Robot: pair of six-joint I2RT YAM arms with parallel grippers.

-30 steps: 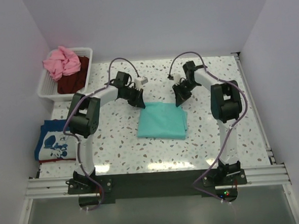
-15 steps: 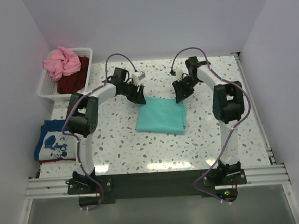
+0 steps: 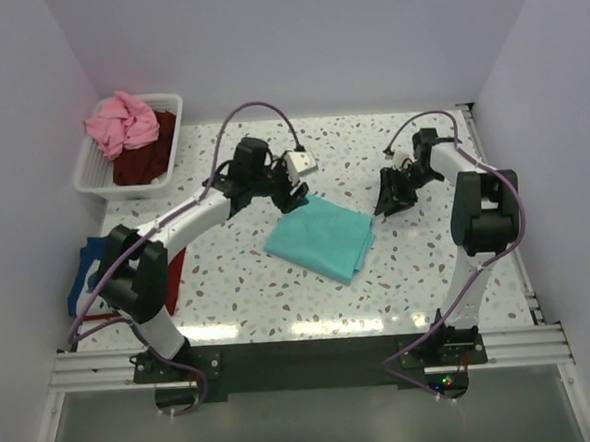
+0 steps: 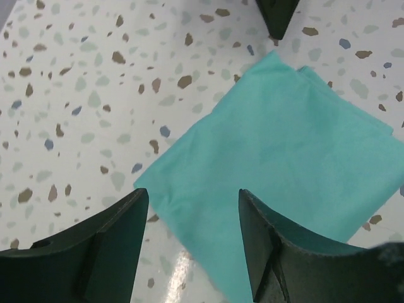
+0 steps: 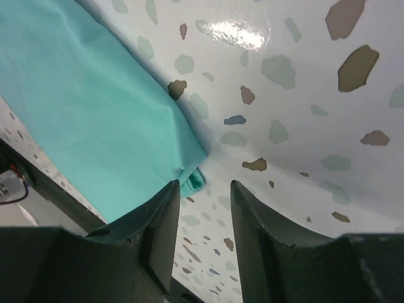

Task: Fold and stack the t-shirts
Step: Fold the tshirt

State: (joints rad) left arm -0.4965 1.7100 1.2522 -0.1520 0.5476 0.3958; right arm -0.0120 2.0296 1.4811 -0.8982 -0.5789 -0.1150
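A folded teal-green t-shirt [image 3: 321,237] lies askew on the speckled table, one corner pointing away from the arms. My left gripper [image 3: 292,196] hovers over its far left corner. In the left wrist view that gripper [image 4: 192,196] is open, with the teal cloth [image 4: 278,151] below it and not pinched. My right gripper [image 3: 387,197] is just off the shirt's right corner. In the right wrist view it [image 5: 202,189] is open and empty, with the cloth's folded edge [image 5: 95,107] to its left. A blue printed t-shirt [image 3: 88,279] lies at the left edge, partly hidden by my left arm.
A white slatted basket [image 3: 90,173] stands at the back left, holding a pink t-shirt [image 3: 121,121] and a dark maroon one [image 3: 146,160]. Walls close in the table at left, back and right. A tip of the right gripper's finger [image 4: 278,16] shows at the top of the left wrist view.
Both grippers have opened and let go of the teal shirt. The left arm has stretched out to the right, the right gripper has drawn off to the right, and the shirt now lies rotated.
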